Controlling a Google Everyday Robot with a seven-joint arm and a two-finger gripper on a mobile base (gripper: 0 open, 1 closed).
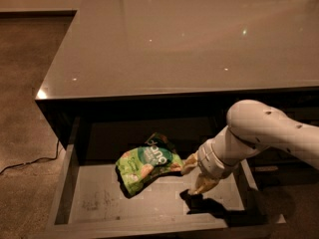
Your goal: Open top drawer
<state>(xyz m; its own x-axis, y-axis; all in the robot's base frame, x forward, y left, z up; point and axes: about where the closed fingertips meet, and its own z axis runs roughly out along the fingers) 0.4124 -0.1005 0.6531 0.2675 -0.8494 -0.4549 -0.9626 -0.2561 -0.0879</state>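
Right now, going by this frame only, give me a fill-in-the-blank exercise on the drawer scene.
1. The top drawer stands ___.
2. The snack bag lying in it is mostly ___.
3. In the camera view, the gripper, fingers apart, is inside the drawer just to the ___ of the bag.
4. The arm behind the gripper is ___ in colour.
Missing words: open; green; right; white.

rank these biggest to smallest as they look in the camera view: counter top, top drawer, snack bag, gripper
1. counter top, fills about a third of the view
2. top drawer, standing open
3. snack bag, lying in the drawer
4. gripper, inside the drawer just right of the bag, clearly smallest
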